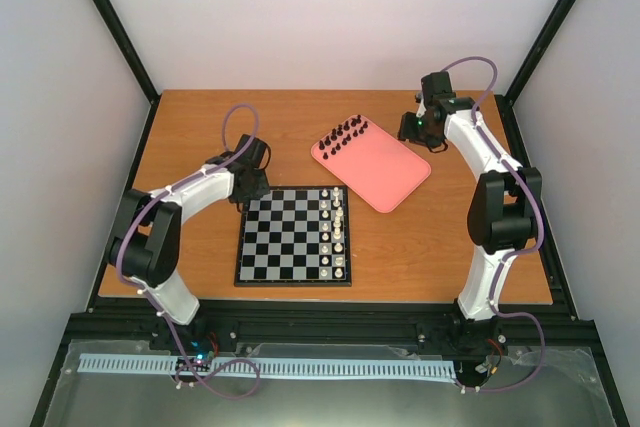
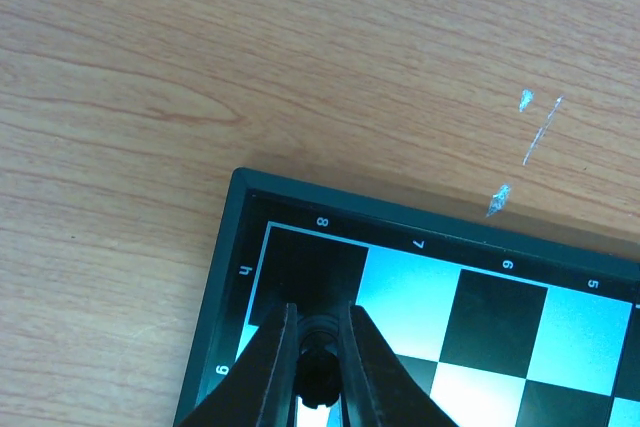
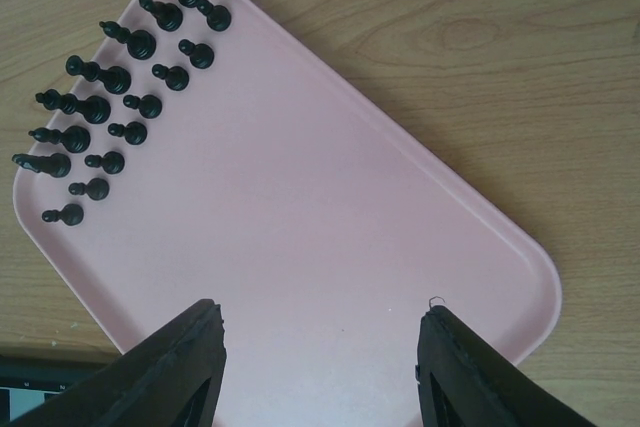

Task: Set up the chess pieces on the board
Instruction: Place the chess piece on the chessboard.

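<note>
The board (image 1: 285,237) lies in the middle of the table, black and light-grey checks inside a dark border. My left gripper (image 1: 250,187) is at its far left corner. In the left wrist view the left gripper (image 2: 320,315) is shut on a tiny black chess piece (image 2: 318,372) over the corner dark square of the board (image 2: 410,292). Several more black chess pieces (image 3: 120,97) stand in two rows at the far corner of the pink tray (image 3: 300,197). My right gripper (image 3: 320,319) hangs open above the tray's bare part with nothing between its fingers.
White pieces (image 1: 338,232) fill the two right-hand columns of the board. The pink tray (image 1: 385,172) lies tilted at the back right, with the black chess pieces (image 1: 345,133) on its far edge and the right gripper (image 1: 418,127) beside it. Black frame rails edge the table.
</note>
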Robot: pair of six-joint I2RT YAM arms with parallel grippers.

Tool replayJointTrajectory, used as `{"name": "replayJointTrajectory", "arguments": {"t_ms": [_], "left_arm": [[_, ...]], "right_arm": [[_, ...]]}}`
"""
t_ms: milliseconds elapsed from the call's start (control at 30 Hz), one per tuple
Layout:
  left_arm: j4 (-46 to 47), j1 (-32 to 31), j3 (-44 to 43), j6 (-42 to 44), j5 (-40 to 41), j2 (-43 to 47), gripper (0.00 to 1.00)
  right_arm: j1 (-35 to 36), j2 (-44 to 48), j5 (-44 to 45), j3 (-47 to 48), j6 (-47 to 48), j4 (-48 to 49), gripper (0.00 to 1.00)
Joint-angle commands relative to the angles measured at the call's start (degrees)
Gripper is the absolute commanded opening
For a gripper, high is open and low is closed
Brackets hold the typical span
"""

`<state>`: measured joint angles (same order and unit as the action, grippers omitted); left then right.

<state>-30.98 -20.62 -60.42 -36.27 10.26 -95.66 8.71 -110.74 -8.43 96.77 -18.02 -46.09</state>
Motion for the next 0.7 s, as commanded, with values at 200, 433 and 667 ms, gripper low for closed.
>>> {"name": "replayJointTrajectory", "arguments": {"t_ms": [200,433,667], "left_arm": [[1.3,0.5,-3.3,-0.6,0.9,-2.1,0.01],[1.0,0.7,-3.8,-0.1,2.0,-2.3,0.01],[0.7,1.0,-4.0,0.3,2.4,-2.5,0.01]], "right_arm": [[0.0,-1.0,-0.2,1.4,0.6,-0.1,0.62],[0.0,-1.3,-0.1,1.6,0.5,-0.2,0.62],[0.0,-1.5,0.0,1.8,0.5,-0.3,0.62]]}}
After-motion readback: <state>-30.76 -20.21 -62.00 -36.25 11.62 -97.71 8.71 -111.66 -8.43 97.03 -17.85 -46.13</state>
